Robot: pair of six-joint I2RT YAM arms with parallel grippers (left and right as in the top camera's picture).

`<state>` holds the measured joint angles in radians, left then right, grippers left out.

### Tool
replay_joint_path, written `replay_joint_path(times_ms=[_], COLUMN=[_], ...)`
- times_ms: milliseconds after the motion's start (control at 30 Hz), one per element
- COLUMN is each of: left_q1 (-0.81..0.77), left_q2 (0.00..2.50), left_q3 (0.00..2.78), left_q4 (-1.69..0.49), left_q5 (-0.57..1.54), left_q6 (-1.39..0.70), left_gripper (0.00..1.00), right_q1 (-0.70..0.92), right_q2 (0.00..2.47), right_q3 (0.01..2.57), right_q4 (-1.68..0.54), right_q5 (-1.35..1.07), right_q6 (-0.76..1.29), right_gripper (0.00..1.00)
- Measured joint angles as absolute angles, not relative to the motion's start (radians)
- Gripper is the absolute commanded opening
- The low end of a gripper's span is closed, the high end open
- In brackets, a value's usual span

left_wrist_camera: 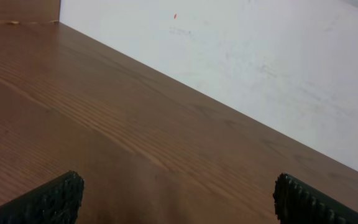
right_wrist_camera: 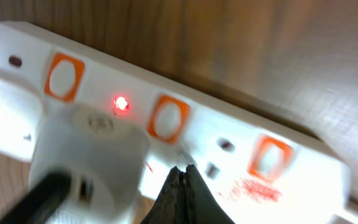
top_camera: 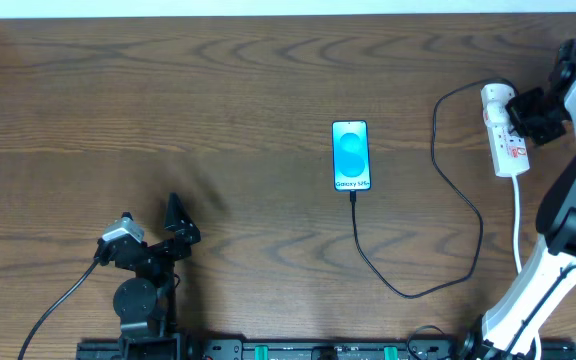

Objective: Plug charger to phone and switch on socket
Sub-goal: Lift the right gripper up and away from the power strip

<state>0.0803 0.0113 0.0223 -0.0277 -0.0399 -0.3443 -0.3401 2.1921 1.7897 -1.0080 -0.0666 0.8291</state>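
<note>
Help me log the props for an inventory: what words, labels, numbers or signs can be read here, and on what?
"Galaxy S25+": on the phone screen, small white text.
Red print on the socket: too blurred in the right wrist view, too small overhead.
Nothing else is readable.

I am viewing my left arm (top_camera: 140, 275), showing all black, with a round base joint, a small silver-grey camera block (top_camera: 118, 232) and a thin black cable (top_camera: 58, 300) trailing from it. The left gripper (left_wrist_camera: 178, 199) fingers (left_wrist_camera: 48, 202) are wearing black ribbed pads. My right arm (top_camera: 540, 272) is showing white shells with black joints, and its right gripper (right_wrist_camera: 180, 186) is appearing dark.
</note>
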Motion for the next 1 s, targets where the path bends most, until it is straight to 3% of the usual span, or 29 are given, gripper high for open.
replay_joint_path(times_ms=[467, 600, 800, 1000], left_q1=[0.080, 0.080, 0.080, 0.080], left_q2=[0.011, 0.011, 0.011, 0.011], left_q3=[0.022, 0.022, 0.022, 0.022], left_q4=[-0.028, -0.028, -0.028, -0.027], left_q5=[-0.040, -0.040, -0.040, -0.040], left_q6=[-0.344, -0.344, -0.344, -0.344], left_gripper=[0.98, 0.98, 0.98, 0.98], right_q1=[-0.341, -0.325, -0.231, -0.075], right_q2=[1.827, 1.722, 1.549, 1.481], right_q3=[1.789, 1.789, 1.789, 1.792], right_q4=[-1.078, -0.996, -0.849, -0.997], right_q5=[0.096, 0.007, -0.311, -0.498], right_q6=[0.796, 0.736, 0.594, 0.290], right_gripper=[0.01, 0.01, 0.01, 0.05])
